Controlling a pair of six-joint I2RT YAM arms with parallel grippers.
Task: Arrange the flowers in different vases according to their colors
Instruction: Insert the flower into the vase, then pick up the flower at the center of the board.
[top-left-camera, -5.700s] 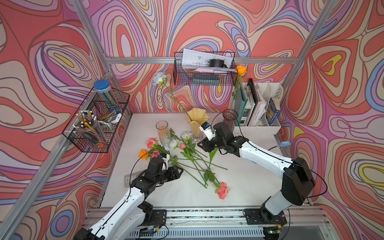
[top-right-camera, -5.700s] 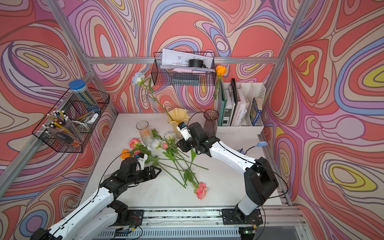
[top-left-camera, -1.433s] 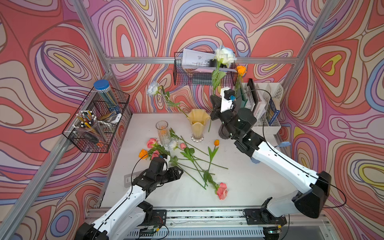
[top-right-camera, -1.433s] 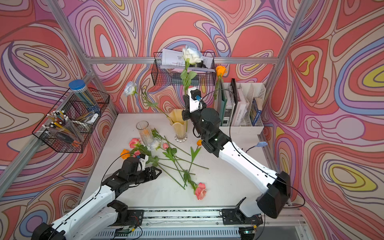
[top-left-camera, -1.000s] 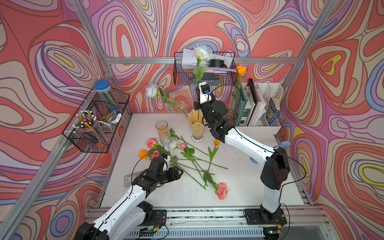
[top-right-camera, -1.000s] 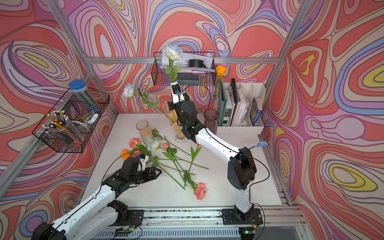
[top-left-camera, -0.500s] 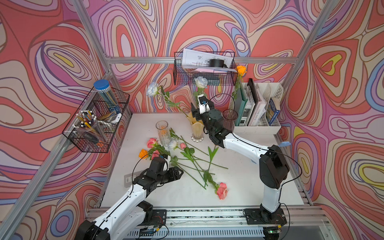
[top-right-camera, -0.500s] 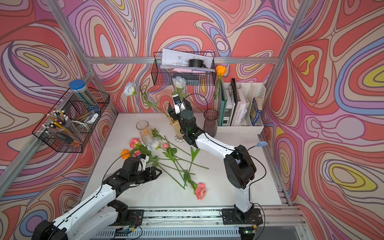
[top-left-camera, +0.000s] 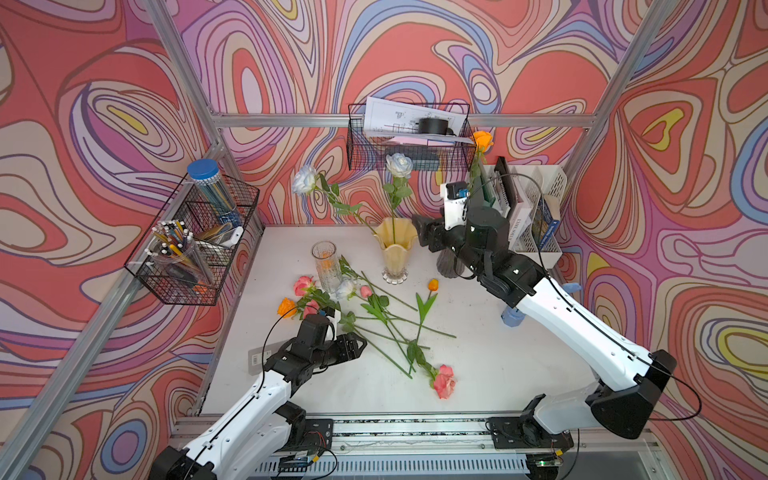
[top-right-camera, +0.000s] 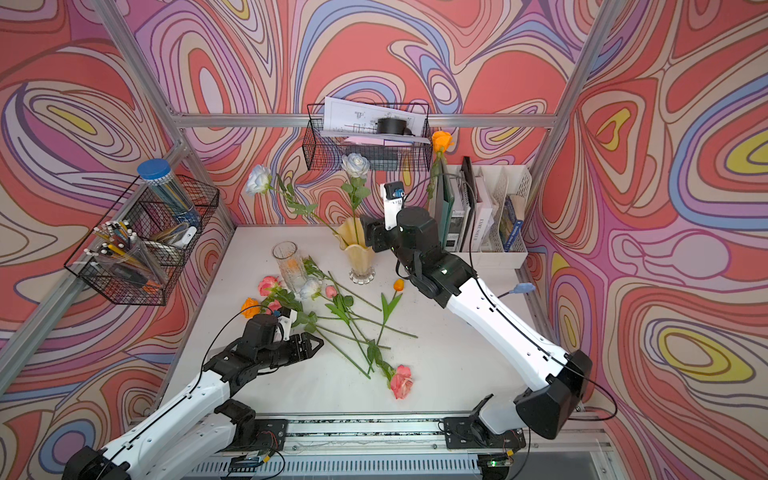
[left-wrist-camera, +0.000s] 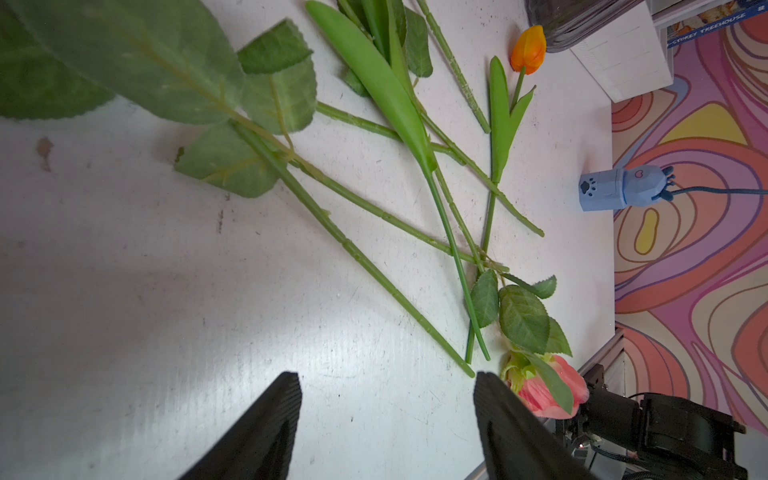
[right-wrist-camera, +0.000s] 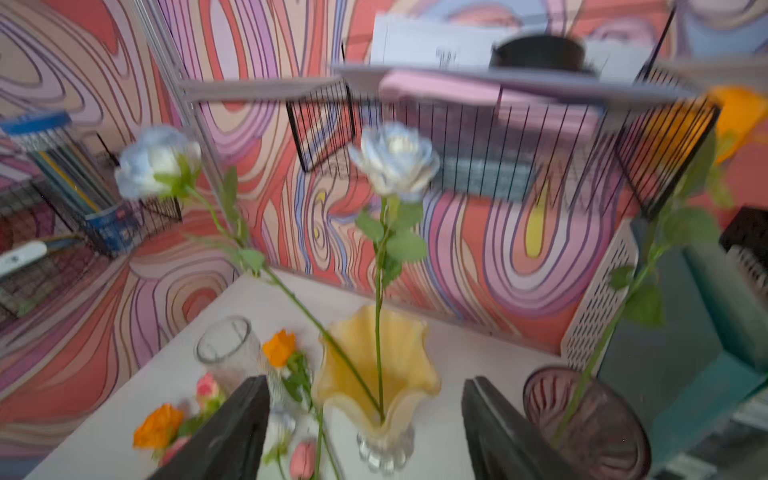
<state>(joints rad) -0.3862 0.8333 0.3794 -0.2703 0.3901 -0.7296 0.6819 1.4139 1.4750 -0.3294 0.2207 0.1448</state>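
Note:
Two white-blue roses (top-left-camera: 399, 165) (top-left-camera: 304, 185) stand in the creamy-yellow vase (top-left-camera: 395, 245). An orange rose (top-left-camera: 482, 141) stands in the purple vase (right-wrist-camera: 590, 415), which my right arm partly hides in both top views. The clear glass vase (top-left-camera: 324, 266) holds nothing. My right gripper (top-left-camera: 428, 239) hangs open just right of the yellow vase (right-wrist-camera: 374, 365), touching no stem. Several flowers lie on the table: a pink rose (top-left-camera: 444, 381), an orange tulip (top-left-camera: 433, 284), more by the clear vase. My left gripper (left-wrist-camera: 386, 399) is open above bare table near the stem ends.
A wire basket (top-left-camera: 409, 139) with papers hangs on the back wall above the vases. A second basket (top-left-camera: 191, 245) with pens is on the left wall. A white file rack (top-left-camera: 536, 216) stands back right. A small light-blue object (left-wrist-camera: 623, 189) sits by the right edge.
My right gripper lowered the white-blue rose into the yellow vase, opened and drew back to the right; the rose now stands free. The left arm has not moved.

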